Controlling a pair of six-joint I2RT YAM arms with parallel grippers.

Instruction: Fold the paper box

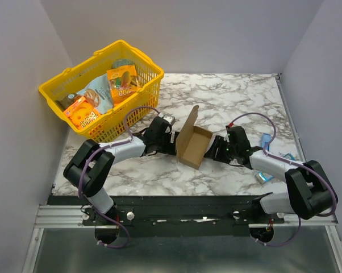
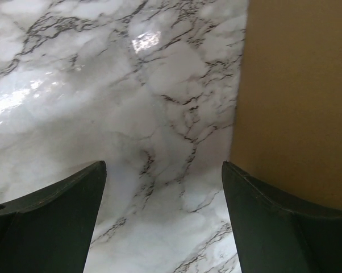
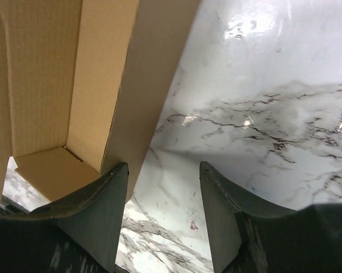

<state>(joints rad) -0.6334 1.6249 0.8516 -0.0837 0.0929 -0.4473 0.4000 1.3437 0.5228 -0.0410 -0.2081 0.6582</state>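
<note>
The paper box (image 1: 194,143) is brown cardboard, standing as an open tray with its lid flap raised, in the middle of the marble table. My left gripper (image 1: 170,138) is open just left of it; the left wrist view shows a brown box wall (image 2: 299,96) beside the right finger, with nothing between the fingers. My right gripper (image 1: 215,149) is open at the box's right side; the right wrist view shows the box's inside and wall (image 3: 97,85) by the left finger. Only bare marble lies between the jaws.
A yellow basket (image 1: 63,85) of printed snack packs stands at the back left. Small blue packets (image 1: 266,140) lie at the right near the right arm. The table's near edge (image 1: 188,195) runs by the arm bases.
</note>
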